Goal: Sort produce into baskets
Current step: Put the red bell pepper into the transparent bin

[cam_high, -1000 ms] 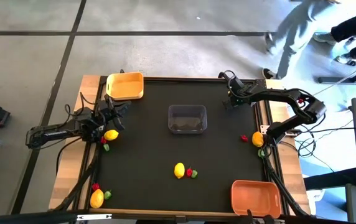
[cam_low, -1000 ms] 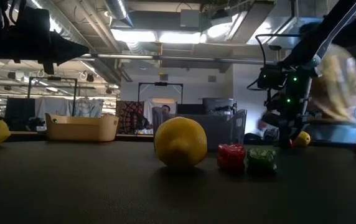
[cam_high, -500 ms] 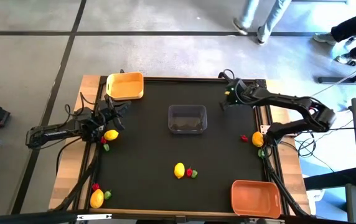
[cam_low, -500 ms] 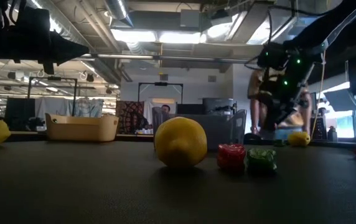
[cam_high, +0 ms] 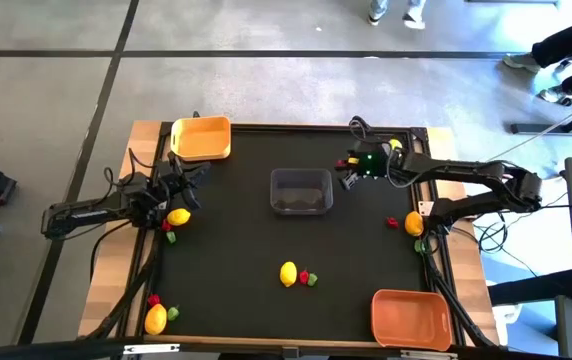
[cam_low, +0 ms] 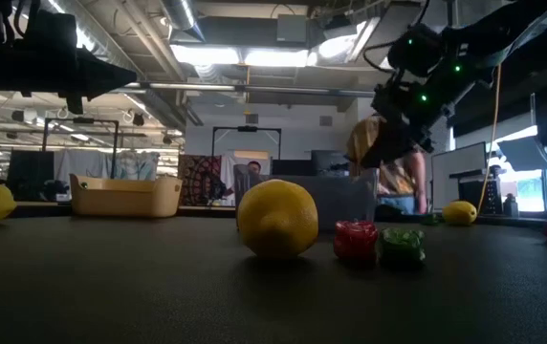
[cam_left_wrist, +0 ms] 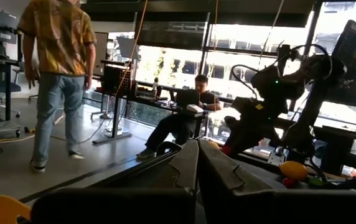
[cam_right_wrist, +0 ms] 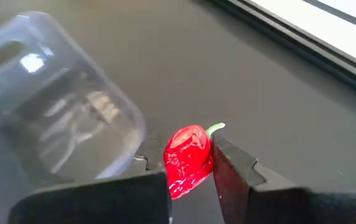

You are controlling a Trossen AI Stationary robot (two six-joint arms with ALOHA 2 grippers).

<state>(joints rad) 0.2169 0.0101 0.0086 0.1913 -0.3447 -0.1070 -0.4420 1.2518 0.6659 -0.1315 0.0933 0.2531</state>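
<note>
Right claw (cam_high: 350, 171) grips 1 red pepper (cam_right_wrist: 188, 155) just beside the clear basket (cam_high: 300, 190) mid-bench, left claw (cam_high: 181, 190) apparently closed and empty, near a lemon (cam_high: 178, 216) at the left edge.

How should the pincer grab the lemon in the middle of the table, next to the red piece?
Come from above and close across the round middle of the lemon, one finger toward the clear basket, one opposite; the red piece crowds its right-arm side.
</note>
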